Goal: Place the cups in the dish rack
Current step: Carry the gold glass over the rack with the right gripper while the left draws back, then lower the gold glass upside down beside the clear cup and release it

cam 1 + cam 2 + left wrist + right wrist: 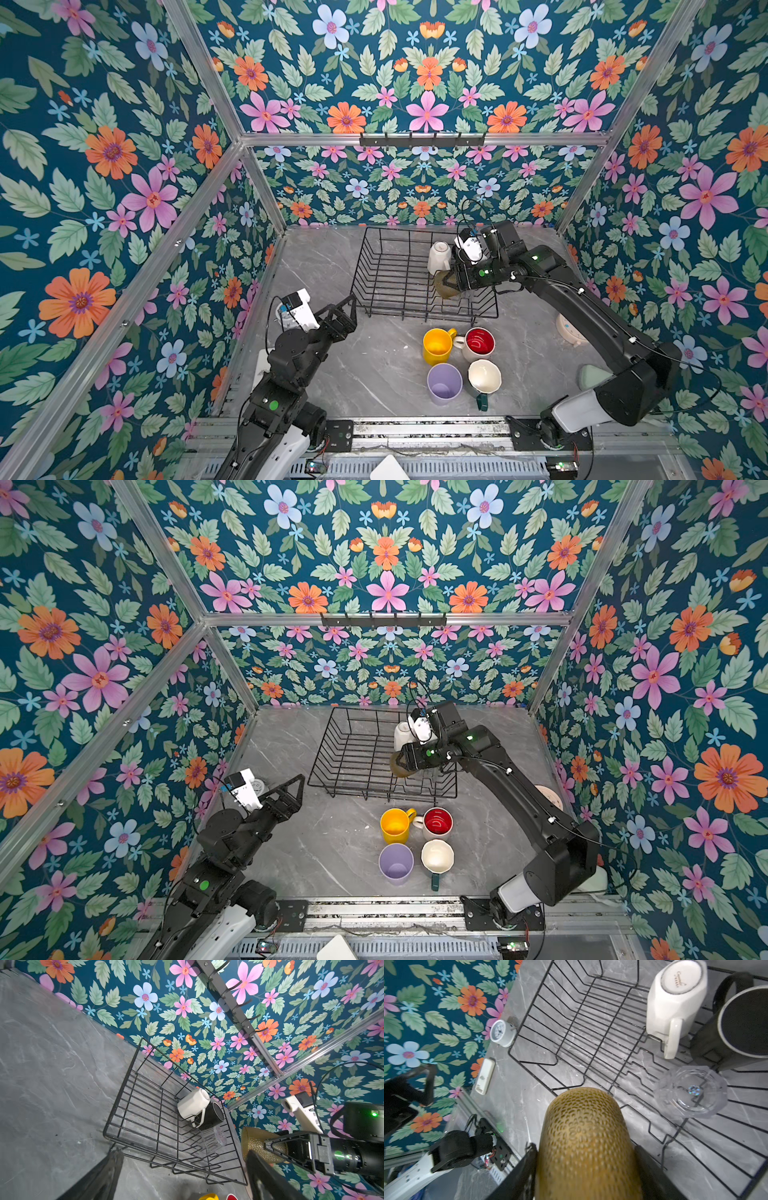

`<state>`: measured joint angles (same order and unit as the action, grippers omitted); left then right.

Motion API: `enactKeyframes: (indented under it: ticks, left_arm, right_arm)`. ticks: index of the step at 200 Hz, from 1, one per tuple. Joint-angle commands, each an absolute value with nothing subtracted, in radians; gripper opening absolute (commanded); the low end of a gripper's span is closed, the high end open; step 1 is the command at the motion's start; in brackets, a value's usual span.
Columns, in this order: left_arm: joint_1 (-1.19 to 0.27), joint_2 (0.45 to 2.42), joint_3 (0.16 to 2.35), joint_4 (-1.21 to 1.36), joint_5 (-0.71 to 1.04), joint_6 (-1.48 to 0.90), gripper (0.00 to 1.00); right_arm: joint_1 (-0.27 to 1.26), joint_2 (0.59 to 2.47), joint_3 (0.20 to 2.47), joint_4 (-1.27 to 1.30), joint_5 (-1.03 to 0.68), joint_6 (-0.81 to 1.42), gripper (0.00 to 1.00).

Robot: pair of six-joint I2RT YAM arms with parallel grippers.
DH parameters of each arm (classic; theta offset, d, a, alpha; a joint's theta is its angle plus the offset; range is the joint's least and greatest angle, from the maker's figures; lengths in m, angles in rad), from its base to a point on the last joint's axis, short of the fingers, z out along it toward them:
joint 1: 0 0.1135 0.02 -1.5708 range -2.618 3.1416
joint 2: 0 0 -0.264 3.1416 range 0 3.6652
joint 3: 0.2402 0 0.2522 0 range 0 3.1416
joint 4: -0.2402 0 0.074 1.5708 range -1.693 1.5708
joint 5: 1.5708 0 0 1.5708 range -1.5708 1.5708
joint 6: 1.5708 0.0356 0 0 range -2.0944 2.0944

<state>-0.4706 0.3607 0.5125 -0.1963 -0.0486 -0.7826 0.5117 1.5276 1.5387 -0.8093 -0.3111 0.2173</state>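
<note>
Starting at the near edge of the bench [332, 374]: find four cups upright, packed close in a square, not yet loaded. Lilac tumbler [444, 383] and teal-outside mug [484, 378] in front, yellow mug [437, 346] and red-inside mug [479, 344] just behind. Judge the tumbler light, probably plastic, with no handle; pinch one wall over the rim. Treat the three mugs as heavier, glazed and slick. Take them by a wall over the rim or by the handle, minding the close neighbours.

Further out on the left, note the left end effector [352, 311] above bare bench, just beside the near left corner of the dish rack [365, 270], spread wide and empty.

Beyond, over the rack's right side, see the right end effector [584, 1147] clamped across the body of the olive-amber glass [583, 1118], held tilted above the dividers, seemingly clear of the wires. Handle as rigid and breakable. Count on the dimpled skin for bite, keep the squeeze gentle, lower slowly between wires.

Farther back, loaded: clear glass [690, 1093], then white mug [675, 997] base-up, apparently touching the black mug [741, 1022] at the far right corner.
</note>
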Motion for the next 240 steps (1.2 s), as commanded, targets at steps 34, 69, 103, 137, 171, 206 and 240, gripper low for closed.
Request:
enactKeyframes:
  ticks: [34, 69, 103, 137, 171, 206, 240]
  left_arm:
    - [-0.469, 0.329, 0.500, -0.241, -0.111, -0.760, 0.98]
    - [-0.469, 0.311, 0.508, -0.256, -0.113, -0.752, 0.99]
    - [-0.470, 0.293, 0.509, -0.272, -0.117, -0.748, 1.00]
    - [-0.469, 0.275, 0.513, -0.291, -0.138, -0.750, 1.00]
    - [-0.469, 0.264, 0.514, -0.300, -0.146, -0.752, 1.00]
    - [-0.470, 0.254, 0.517, -0.316, -0.152, -0.753, 1.00]
    - [-0.469, 0.242, 0.506, -0.319, -0.152, -0.765, 1.00]
  right_arm:
    - [0.552, 1.645, 1.604, -0.856, -0.129, 0.163, 0.00]
    - [0.566, 1.726, 1.624, -0.858, -0.088, 0.162, 0.00]
    - [0.578, 1.793, 1.651, -0.862, -0.058, 0.164, 0.00]
    - [0.598, 1.870, 1.683, -0.885, -0.006, 0.167, 0.00]
    - [0.627, 1.930, 1.713, -0.893, 0.046, 0.164, 0.00]
    - [0.634, 1.981, 1.725, -0.896, 0.064, 0.169, 0.00]
    - [0.635, 2.011, 1.726, -0.898, 0.067, 0.174, 0.00]
